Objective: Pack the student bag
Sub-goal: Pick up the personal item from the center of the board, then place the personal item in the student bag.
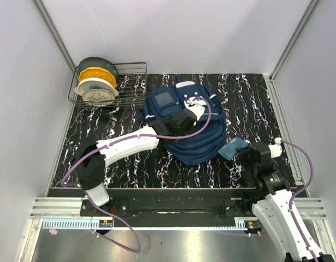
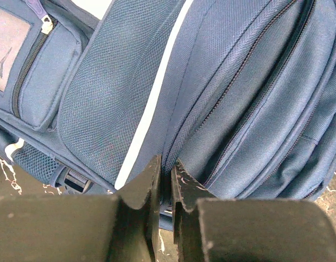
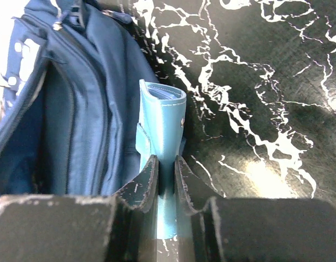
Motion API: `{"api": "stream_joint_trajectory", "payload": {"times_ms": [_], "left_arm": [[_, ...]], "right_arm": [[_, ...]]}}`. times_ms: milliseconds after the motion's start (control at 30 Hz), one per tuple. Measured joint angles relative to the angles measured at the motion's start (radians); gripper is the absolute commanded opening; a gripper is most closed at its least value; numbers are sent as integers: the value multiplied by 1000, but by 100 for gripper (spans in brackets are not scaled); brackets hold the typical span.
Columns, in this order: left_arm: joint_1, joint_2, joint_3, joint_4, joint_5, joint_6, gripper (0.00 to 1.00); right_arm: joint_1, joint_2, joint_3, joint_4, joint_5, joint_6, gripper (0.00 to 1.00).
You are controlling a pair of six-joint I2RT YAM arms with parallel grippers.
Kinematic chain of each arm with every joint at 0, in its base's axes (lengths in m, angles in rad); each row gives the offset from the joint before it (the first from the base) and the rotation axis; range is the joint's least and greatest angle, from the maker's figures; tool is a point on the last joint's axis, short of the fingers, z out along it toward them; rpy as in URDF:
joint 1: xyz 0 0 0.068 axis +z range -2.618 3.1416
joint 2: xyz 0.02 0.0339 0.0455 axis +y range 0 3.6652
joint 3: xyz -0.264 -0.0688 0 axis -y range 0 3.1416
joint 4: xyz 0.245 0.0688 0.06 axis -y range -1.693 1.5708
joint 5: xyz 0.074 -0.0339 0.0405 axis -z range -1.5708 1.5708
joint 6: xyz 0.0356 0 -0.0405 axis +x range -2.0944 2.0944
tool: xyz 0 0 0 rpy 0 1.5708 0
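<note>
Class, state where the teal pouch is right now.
In the top view, the teal pouch is toward the table's right side, beside the student bag's right edge, clamped in the right tool.

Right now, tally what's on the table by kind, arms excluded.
student bag: 1
teal pouch: 1
wire rack: 1
plates in the rack: 3 (green, orange, white)
Total: 6
</note>
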Motion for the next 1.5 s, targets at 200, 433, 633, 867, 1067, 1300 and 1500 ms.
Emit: {"api": "stream_joint_trajectory", "payload": {"times_ms": [200, 433, 633, 867, 1067, 1300, 1500], "left_arm": [[4, -24, -5, 10, 0, -1, 0], [6, -34, -5, 11, 14, -11, 0], [13, -51, -5, 2, 60, -37, 0], [13, -84, -5, -6, 134, -69, 0], [13, -96, -5, -15, 183, -93, 0], [13, -103, -5, -21, 200, -114, 0], [13, -105, -5, -21, 205, -127, 0]], "right_arm": [[1, -34, 64, -29, -26, 0, 0], [2, 49, 94, 68, -169, -2, 0], [2, 203, 95, 249, -356, 6, 0], [2, 298, 71, 466, -496, 61, 0], [2, 385, 53, 569, -528, 101, 0], [7, 469, 43, 622, -504, 146, 0], [75, 541, 15, 743, -444, 201, 2]]}}
